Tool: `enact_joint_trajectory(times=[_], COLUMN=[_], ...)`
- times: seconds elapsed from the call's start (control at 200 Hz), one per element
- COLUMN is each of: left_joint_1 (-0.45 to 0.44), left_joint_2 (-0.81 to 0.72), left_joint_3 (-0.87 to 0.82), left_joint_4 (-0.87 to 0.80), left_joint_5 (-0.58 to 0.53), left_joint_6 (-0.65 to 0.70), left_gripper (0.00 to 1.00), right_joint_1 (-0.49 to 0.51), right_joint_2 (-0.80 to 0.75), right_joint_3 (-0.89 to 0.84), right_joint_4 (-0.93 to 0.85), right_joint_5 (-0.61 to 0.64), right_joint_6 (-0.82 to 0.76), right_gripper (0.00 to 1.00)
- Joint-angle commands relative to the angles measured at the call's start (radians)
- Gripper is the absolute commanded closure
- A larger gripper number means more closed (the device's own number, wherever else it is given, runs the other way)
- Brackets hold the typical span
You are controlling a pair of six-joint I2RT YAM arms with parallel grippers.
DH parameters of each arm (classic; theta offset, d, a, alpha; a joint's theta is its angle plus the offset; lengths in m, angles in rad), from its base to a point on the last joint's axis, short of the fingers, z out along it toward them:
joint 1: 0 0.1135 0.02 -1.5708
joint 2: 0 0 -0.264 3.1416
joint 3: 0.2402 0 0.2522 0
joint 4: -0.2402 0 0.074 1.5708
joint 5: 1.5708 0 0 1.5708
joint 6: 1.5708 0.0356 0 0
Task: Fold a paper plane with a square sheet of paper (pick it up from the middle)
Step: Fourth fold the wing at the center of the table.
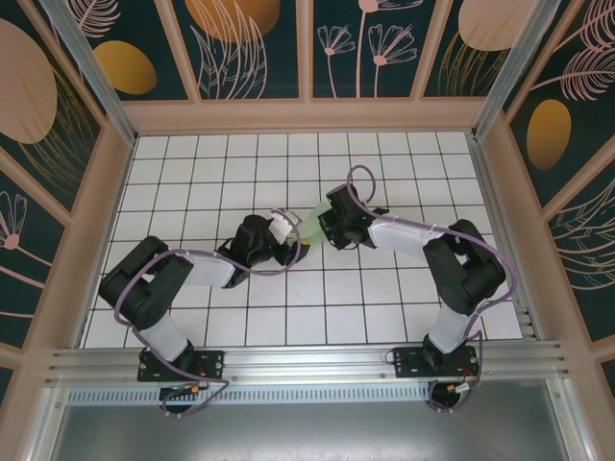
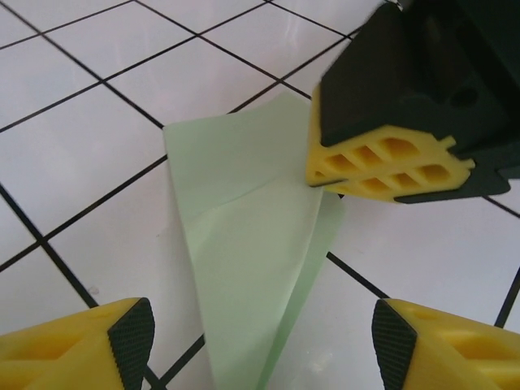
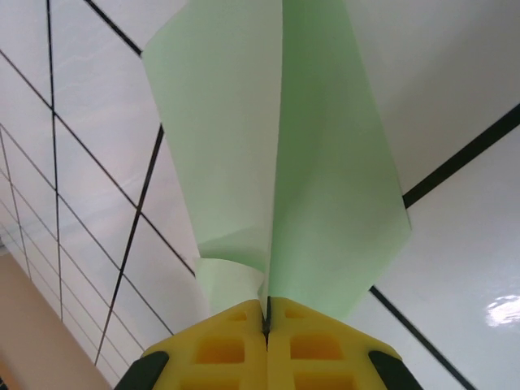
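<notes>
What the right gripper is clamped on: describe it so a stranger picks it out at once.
Look to the middle of the white tiled floor. There the right gripper is shut on a folded sheet of paper, the left gripper open on either side of it. It alone is pale mint green; everything near it is white, black or yellow.

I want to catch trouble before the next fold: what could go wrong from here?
1. Only the right gripper pinches the folded pale mint-green paper, and over a small patch, so a tug could slip or tear it.
2. The left gripper is open astride the paper's narrow end. If it closes off-line, it might crumple the crease.
</notes>
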Motion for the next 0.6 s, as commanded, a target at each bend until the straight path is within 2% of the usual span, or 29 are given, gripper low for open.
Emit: enact_joint_trajectory(times=[0.0, 0.45, 0.595], left_joint_1=[-0.008, -0.007, -0.008], left_joint_2=[0.036, 0.148, 0.16], left_joint_3=[0.037, 0.117, 0.119], left_joint_4=[0.052, 0.019, 0.002], left_joint_5=[0.036, 0.033, 0.018], left_joint_6=[0.135, 0.173, 0.187], left_gripper=[0.28, 0.48, 0.59], right_joint_1=[-0.011, -0.024, -0.03], right_joint_2=[0.019, 0.042, 0.044], right_joint_3=[0.035, 0.065, 0.072], right_joint_4=[-0.042, -0.045, -0.044], right_joint_5=[-0.035, -0.107, -0.121], right_joint_6=[0.01, -0.031, -0.052], right_gripper=[1.0, 1.0, 0.99])
